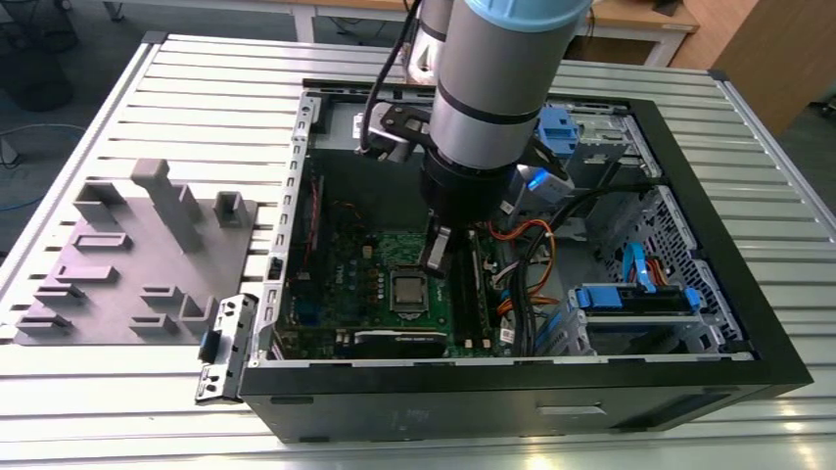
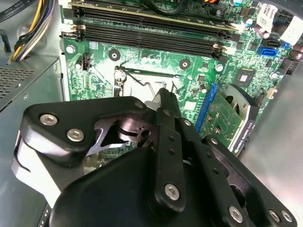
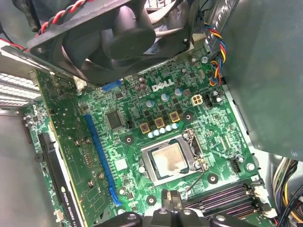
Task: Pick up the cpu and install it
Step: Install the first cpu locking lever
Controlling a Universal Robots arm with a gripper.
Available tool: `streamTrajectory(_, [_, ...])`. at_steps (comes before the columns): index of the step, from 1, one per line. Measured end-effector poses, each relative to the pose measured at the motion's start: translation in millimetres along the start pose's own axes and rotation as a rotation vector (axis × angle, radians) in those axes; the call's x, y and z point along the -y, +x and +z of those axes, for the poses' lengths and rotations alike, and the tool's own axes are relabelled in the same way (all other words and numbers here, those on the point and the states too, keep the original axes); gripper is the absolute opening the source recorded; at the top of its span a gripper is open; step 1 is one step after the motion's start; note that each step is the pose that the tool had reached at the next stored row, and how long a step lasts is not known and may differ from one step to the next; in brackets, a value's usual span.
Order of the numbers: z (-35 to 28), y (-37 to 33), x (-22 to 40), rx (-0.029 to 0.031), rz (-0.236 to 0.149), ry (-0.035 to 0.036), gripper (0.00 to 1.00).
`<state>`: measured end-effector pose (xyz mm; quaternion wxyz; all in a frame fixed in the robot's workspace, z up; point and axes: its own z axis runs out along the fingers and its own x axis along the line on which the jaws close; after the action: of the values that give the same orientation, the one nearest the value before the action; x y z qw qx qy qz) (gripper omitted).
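Observation:
The cpu (image 1: 409,290) is a silver-grey square lying flat inside the socket's metal frame (image 3: 152,154) on the green motherboard; its shiny top (image 3: 169,161) faces up in the first wrist view. My gripper (image 1: 438,255) hangs inside the open computer case just above and beside the socket, apart from the chip. Its black fingers (image 3: 171,198) stand together, shut with nothing between them. In the second wrist view the gripper (image 2: 164,96) body hides most of the socket (image 2: 142,81).
A grey plastic tray (image 1: 131,274) with upright blocks lies outside the case at the exterior view's left. Inside are a black fan (image 3: 118,33), a graphics card (image 3: 61,175), memory slots (image 2: 142,28), orange cables (image 1: 523,235) and blue drive brackets (image 1: 633,299).

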<state>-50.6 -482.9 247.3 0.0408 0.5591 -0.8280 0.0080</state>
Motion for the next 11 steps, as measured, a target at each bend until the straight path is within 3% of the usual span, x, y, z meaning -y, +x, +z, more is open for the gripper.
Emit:
streamTrajectory(9, [-1.2,-2.9,-1.0,-0.0001,0.0,-0.0001,0.11])
streamTrajectory(11, [-5.0,-2.8,-1.0,-0.0002,0.0,-0.0004,0.11])
